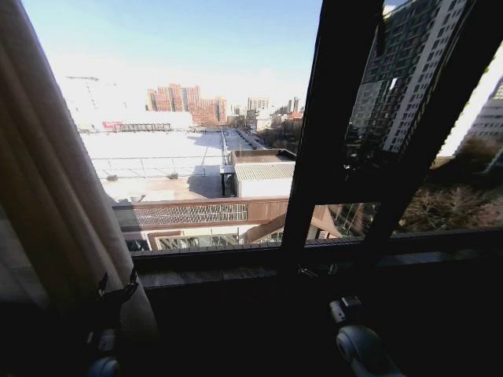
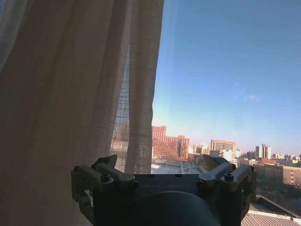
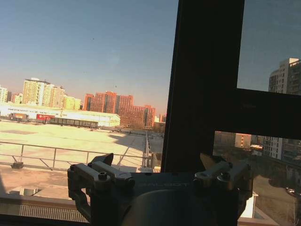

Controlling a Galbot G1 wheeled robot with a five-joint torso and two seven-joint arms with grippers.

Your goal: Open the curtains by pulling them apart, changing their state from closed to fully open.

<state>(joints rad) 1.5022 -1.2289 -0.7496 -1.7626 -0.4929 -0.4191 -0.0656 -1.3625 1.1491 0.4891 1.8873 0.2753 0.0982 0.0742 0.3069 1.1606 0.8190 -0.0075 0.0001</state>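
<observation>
Curtain bunched at the left, window uncovered.

The curtains [image 1: 55, 196] hung gathered at the far left of the window frame [image 1: 334, 133]. The left gripper [image 1: 118, 292] sat low beside the fabric, fingers [image 2: 104, 170] apart and empty; the right gripper [image 3: 160, 169] faced the frame, fingers also apart, holding nothing.

Both grippers, left [image 1: 118, 289] and right [image 1: 343, 308], held low, fingers spread.

head: high, faces window frame [image 1: 330, 126] | wrists: low, near glass, face out | shared: red-brick towers [image 3: 115, 106]
</observation>
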